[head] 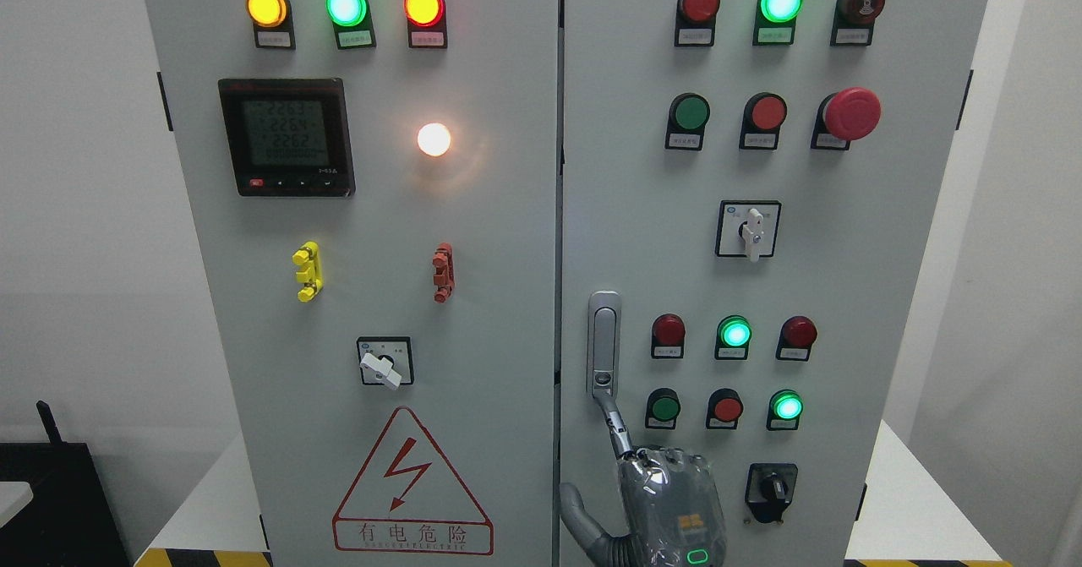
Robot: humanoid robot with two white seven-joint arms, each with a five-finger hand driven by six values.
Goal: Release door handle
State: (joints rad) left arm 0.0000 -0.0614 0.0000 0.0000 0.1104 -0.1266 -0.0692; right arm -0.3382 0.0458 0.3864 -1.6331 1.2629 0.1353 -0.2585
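The silver door handle sits upright and flush in its housing at the left edge of the right cabinet door. My right hand comes up from the bottom edge just below it, its grey back facing me. The index finger is stretched up and its tip touches the lower end of the handle near the lock. The thumb is spread out to the left. No finger is wrapped around the handle. My left hand is out of view.
Both grey cabinet doors are closed, and the seam runs between them. Push buttons, lit lamps and a black rotary switch crowd the panel right of my hand. A warning triangle marks the left door.
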